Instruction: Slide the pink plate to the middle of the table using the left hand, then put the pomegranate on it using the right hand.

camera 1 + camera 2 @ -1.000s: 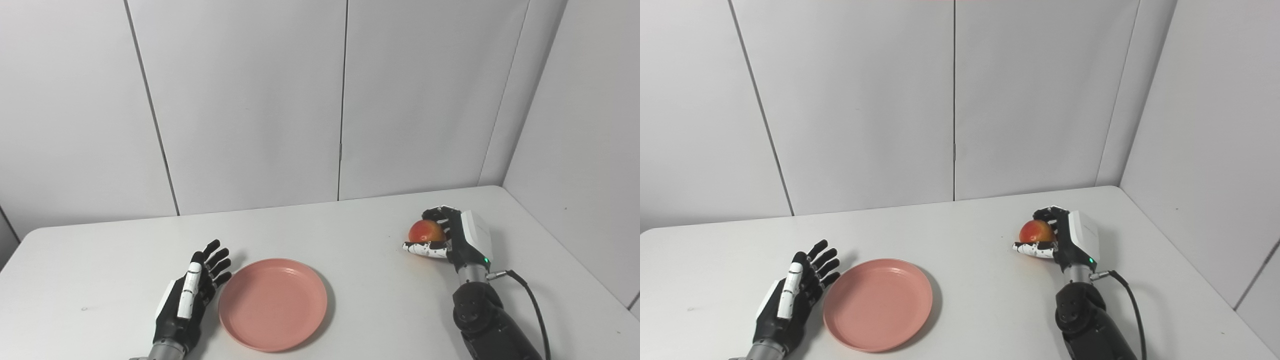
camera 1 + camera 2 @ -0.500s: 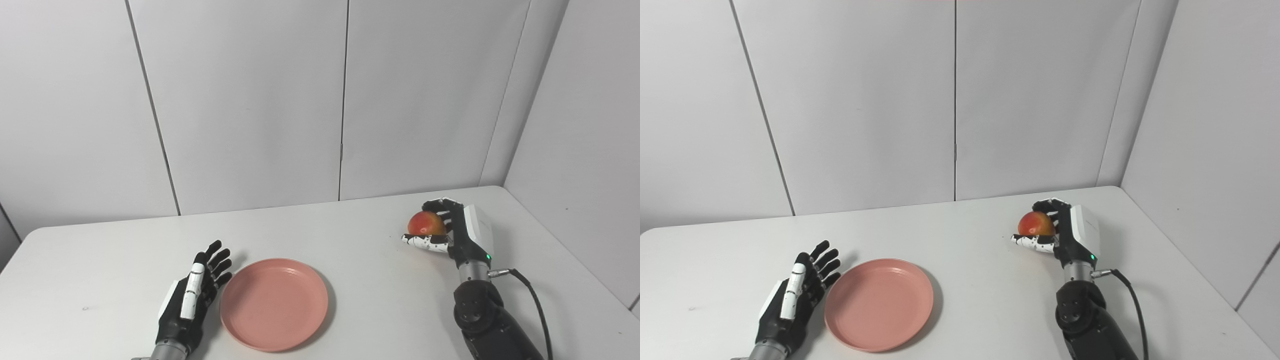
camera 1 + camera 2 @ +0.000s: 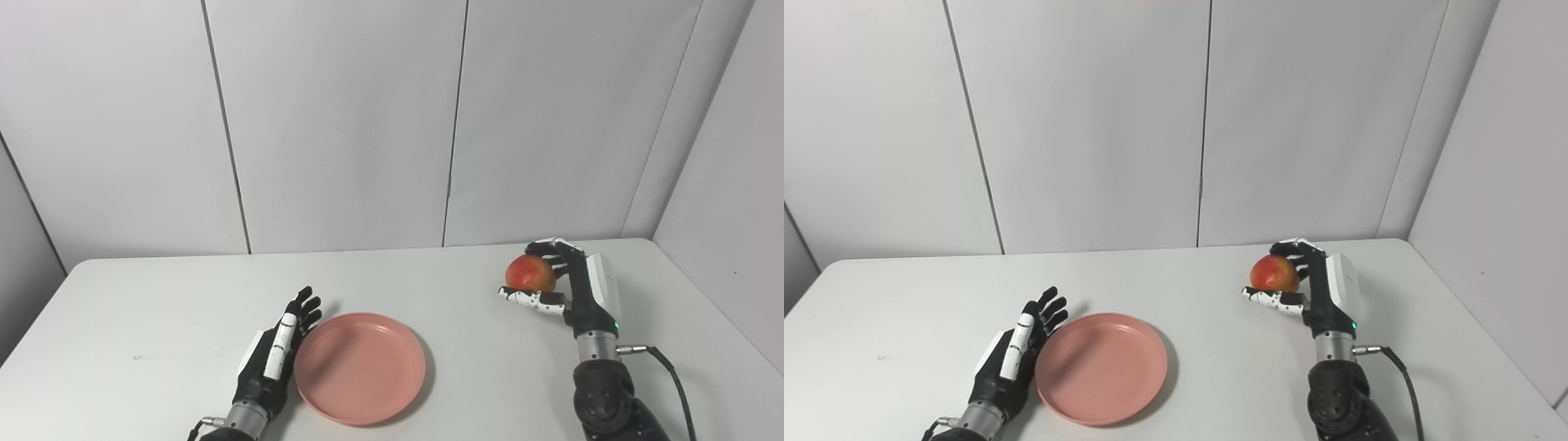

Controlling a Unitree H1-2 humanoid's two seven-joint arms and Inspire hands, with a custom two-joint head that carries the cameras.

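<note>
Plate (image 3: 359,367): uniform salmon pink, no pattern.
Pomegranate (image 3: 530,273): red, shading to orange-yellow on one side.
Left hand (image 3: 274,360): black fingers and palm, white strip along the thumb, white panel on the back.
Right hand (image 3: 572,286): black body, white back panel, white thumb speckled black, small green light near the wrist.
Surface (image 3: 153,318): plain white, one small dark speck at left.
Wall panels (image 3: 337,122): pale grey-white, dark seams.

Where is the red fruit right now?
The pomegranate is in the right hand, held above the table on its right side, well apart from the pink plate.
</note>
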